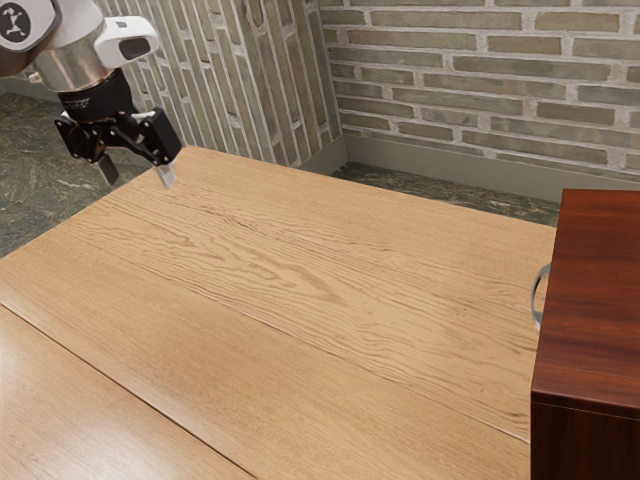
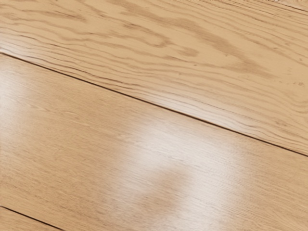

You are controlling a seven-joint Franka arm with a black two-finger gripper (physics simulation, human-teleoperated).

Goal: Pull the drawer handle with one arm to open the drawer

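Fingers: the two black fingers are standing spread wide, with only air between them; they are gripping nothing, and the tips are pointing down and toward the exterior view's right.
Gripper: the gripper is hanging over the far corner of the counter, at the exterior view's upper left, clear of the wood.
Arm: the white arm is entering from the exterior view's top left corner.
Under the hand: the wrist view is looking down on bare oak-grain counter; a dark seam is running slantwise across the boards and a pale sheen is lying on the nearer plank.
Drawer handle: the grey curved drawer handle is sitting at the exterior view's right, on the cabinet side facing the arm. It is lying well apart from the fingers, with nearly the whole counter between them.
Cabinet: the dark red-brown cabinet is standing at the counter's right end, its top showing; cannot tell whether the drawer is out or in.
Surroundings: a brick wall is running behind the counter, above a mottled stone floor.
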